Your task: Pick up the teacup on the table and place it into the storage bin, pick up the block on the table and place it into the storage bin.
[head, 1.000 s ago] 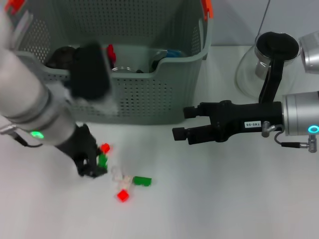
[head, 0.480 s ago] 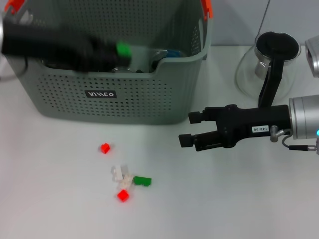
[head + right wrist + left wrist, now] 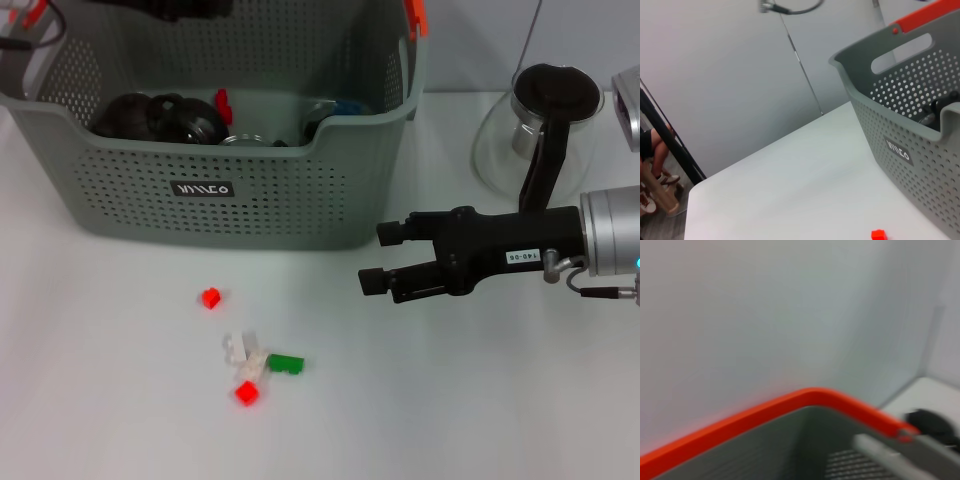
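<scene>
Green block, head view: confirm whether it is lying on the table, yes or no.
Yes, the green block lies on the white table in front of the storage bin, beside a clear piece and a red block.

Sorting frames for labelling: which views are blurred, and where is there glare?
Left wrist view: blurred throughout, the storage bin rim soft. Head view: sharp; mild glare on the glass carafe, soft shadow under the right tool. Right wrist view: sharp, evenly lit.

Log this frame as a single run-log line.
left gripper: above storage bin back | right gripper: open, hovering over table | loose blocks: on table | glass carafe: right of bin
</scene>
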You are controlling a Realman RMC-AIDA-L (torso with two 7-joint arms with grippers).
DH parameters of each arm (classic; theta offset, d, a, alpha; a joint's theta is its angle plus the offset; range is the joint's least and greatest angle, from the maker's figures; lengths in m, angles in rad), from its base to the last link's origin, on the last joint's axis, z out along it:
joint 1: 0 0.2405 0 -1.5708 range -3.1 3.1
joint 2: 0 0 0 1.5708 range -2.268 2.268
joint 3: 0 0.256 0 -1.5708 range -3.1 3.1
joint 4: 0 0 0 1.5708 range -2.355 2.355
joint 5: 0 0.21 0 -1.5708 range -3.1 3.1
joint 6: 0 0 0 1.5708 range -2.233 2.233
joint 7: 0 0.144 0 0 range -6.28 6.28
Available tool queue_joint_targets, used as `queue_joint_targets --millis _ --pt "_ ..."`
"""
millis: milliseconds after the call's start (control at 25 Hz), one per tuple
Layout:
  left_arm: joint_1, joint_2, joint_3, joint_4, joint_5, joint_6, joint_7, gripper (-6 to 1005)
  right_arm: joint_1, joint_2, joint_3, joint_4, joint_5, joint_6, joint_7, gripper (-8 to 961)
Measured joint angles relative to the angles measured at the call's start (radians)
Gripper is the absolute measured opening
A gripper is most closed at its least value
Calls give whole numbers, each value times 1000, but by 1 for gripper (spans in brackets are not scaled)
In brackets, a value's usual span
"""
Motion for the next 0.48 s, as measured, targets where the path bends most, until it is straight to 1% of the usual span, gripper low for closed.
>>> queue_joint_targets --millis 80,240,360,480 --pt "-23 6 5 -53 58 -90 -14 466 1 0 0 0 0 0 0 933" --pt "-43 8 5 -131 131 -222 -46 473 7 2 0 0 0 0 1 930" --pt "-40 7 6 -156 143 -279 -48 479 10 4 0 0 0 0 1 928" --pt "-35 6 7 -160 144 -291 -48 484 11 4 0 0 0 1 1 925"
